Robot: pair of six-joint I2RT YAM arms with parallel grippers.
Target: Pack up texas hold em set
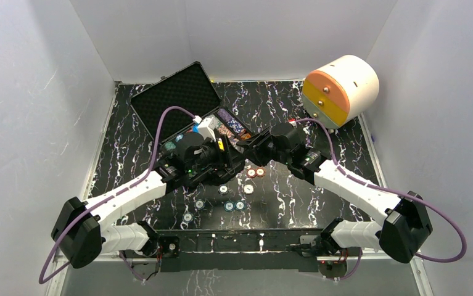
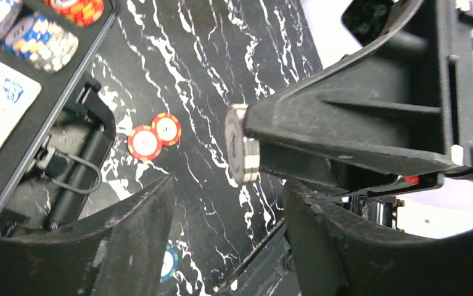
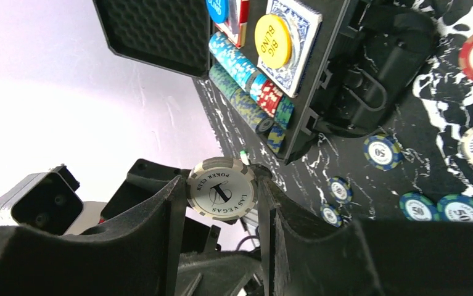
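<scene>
The black case (image 1: 173, 97) lies open at the back left. Its tray holds rows of chips (image 3: 246, 83), a card deck (image 3: 298, 28) and a yellow button (image 3: 272, 41). My right gripper (image 3: 222, 185) is shut on the rims of white poker chips (image 3: 222, 188), held in the air. The left wrist view shows them edge-on as a stack of two (image 2: 243, 148). My left gripper (image 2: 227, 185) faces them with its jaws open and nothing between them; the stack hangs just past its fingertips. Loose red chips (image 1: 256, 172), white chips (image 1: 248, 189) and blue chips (image 1: 234, 205) lie on the black marble table (image 1: 295, 197).
A big white cylinder with orange-yellow drawers (image 1: 341, 89) lies on its side at the back right. The case handle (image 2: 73, 176) juts toward the loose chips. White walls close in three sides of the table. Both arms cross the table's middle.
</scene>
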